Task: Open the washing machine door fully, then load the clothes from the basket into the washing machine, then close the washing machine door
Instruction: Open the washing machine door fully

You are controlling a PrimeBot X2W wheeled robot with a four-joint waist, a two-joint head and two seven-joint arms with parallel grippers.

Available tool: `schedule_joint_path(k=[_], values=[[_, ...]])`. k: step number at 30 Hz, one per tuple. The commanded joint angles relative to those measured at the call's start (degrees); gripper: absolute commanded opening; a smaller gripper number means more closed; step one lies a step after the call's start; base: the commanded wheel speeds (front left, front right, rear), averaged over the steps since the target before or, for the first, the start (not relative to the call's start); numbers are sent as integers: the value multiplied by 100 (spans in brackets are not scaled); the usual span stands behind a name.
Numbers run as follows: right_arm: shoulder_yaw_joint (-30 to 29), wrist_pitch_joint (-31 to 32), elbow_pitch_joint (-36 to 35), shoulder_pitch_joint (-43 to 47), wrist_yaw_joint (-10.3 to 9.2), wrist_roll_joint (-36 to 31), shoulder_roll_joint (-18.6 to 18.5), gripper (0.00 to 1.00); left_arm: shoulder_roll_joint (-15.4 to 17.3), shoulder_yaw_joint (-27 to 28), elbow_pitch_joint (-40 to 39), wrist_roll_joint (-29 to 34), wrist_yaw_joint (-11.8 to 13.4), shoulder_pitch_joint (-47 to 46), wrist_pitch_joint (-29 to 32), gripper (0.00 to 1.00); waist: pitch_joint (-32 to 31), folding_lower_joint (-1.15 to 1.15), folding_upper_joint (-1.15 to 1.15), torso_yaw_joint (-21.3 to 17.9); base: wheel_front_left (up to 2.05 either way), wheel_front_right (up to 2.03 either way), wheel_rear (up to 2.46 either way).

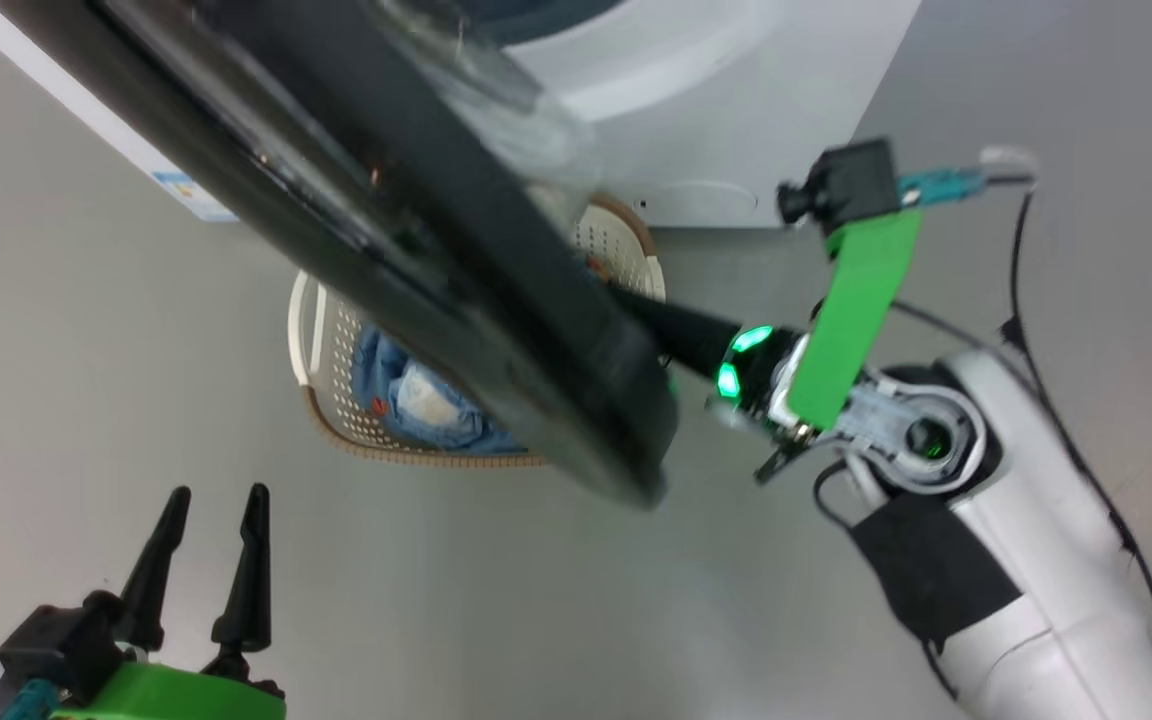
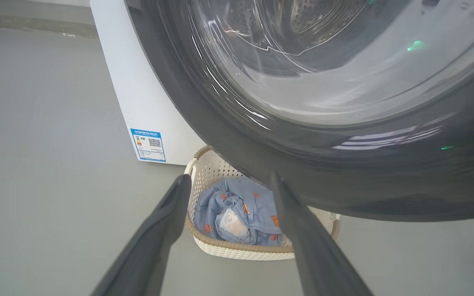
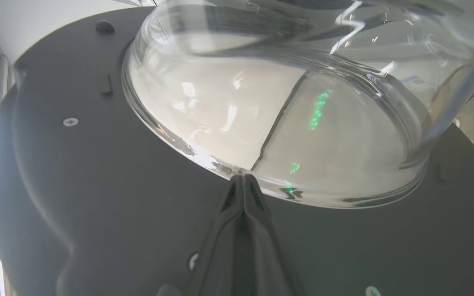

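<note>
Right gripper (image 3: 244,177), fingers pressed together, is at the inner side of the washing machine door (image 3: 97,197); left gripper (image 1: 218,493) stands open.

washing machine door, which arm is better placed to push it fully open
Probably right. The right gripper, shut, has its tips at the inner side of the washing machine door; the left gripper hangs open, apart from it.

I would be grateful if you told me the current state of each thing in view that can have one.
Large round washing machine door with glossy black rim: open, swung outward.
Cream-white perforated plastic basket: upright, not emptied.
Light blue printed fabric clothes: crumpled in the basket, not yet loaded.
Left gripper: open, empty.
Right gripper: shut, tips against the door's inner face.
</note>
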Motion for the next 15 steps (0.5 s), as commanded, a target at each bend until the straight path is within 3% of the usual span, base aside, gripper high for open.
schedule_joint_path(k=[1,15], values=[[217,-18,-156,196,11,86,242,0,106,183,-84,-60,42,132,-37,100,-352,1,0,59,0,0,0],[1074,-704,-41,668,11,452,353,0,106,-289,-132,-427,315,358,-37,100,-933,1,0,860,0,0,0]])
